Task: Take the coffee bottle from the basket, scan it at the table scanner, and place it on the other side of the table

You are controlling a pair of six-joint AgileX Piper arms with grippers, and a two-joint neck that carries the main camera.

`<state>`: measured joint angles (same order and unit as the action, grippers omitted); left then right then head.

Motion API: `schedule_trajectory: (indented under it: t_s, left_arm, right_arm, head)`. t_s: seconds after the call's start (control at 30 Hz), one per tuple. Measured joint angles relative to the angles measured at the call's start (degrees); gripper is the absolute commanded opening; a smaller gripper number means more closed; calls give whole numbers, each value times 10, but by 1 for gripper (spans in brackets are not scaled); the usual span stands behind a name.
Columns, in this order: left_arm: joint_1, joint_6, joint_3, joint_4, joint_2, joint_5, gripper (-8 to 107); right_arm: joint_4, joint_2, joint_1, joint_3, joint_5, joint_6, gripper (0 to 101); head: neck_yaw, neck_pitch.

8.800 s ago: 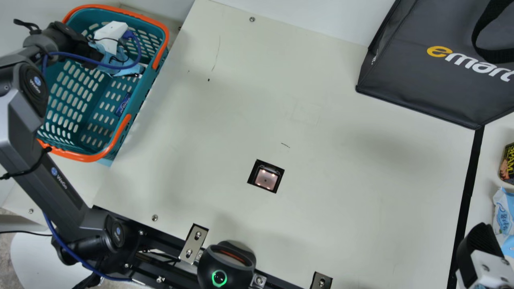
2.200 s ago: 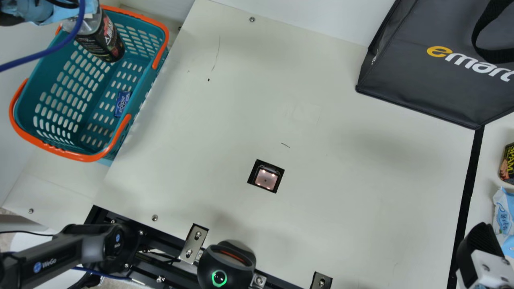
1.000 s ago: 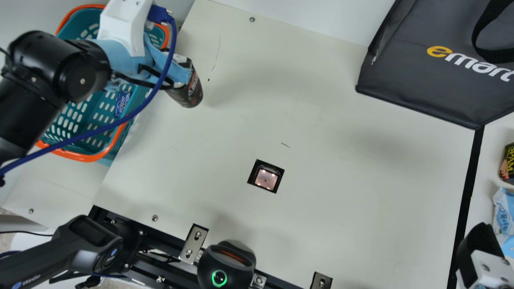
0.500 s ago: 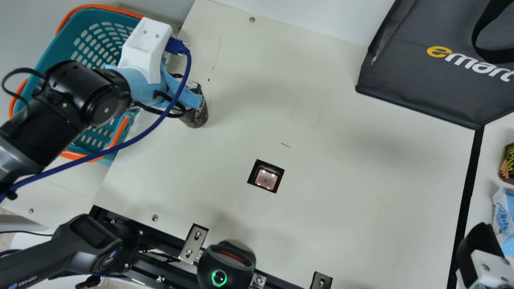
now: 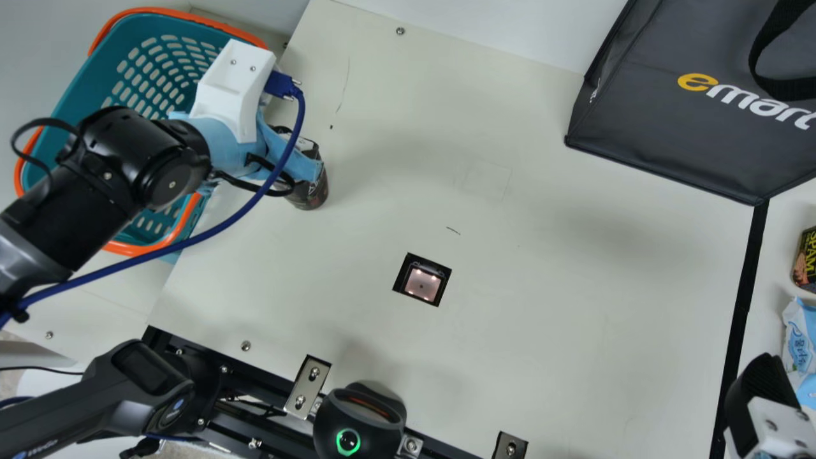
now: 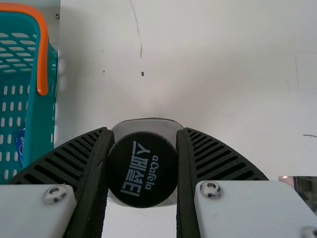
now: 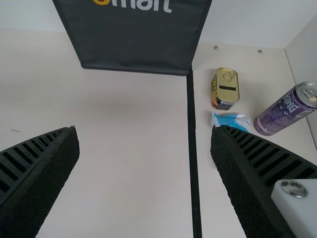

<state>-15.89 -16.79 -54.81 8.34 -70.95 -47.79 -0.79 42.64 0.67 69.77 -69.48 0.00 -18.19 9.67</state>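
Note:
In the main view my left gripper (image 5: 280,150), mostly hidden under its white mount and blue wrap, is beside the basket (image 5: 70,102) over the table's left part. Under it shows the dark lower body of the coffee bottle (image 5: 309,193). The left wrist view has the black cap of the bottle (image 6: 142,169) squeezed between both fingers of my left gripper (image 6: 142,166). The table scanner (image 5: 422,284) lies lit in the tabletop, to the right of and nearer than the bottle. My right gripper (image 5: 762,389) is at the lower right; in its wrist view the gripper (image 7: 146,148) has wide-apart, empty fingers.
A dark bag (image 5: 669,115) stands at the back right. Past the black tape line (image 5: 743,306) are a meat tin (image 7: 226,89), a blue-white packet (image 7: 231,120) and a purple can (image 7: 287,110). A round black device (image 5: 360,424) sits at the near edge.
My left gripper has lifted the bottle out of the basket and carried it right over the table, then slightly nearer in the last half second. The right arm has kept still.

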Motion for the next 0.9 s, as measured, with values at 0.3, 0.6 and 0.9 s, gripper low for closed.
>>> schedule_trajectory:
  t_s: [0.3, 0.6, 0.9]
  left_arm:
    - [4, 12, 13, -8, 5, 5, 40]
    - [10, 31, 22, -21, 14, 11, 70]
    - [15, 39, 12, -28, 39, 2, 90]
  right_arm:
    - [0, 0, 0, 0, 0, 0, 95]
    - [0, 0, 0, 0, 0, 0, 95]
    - [0, 0, 0, 0, 0, 0, 95]
  head:
    - [0, 0]
    - [0, -1]
    - [-1, -1]
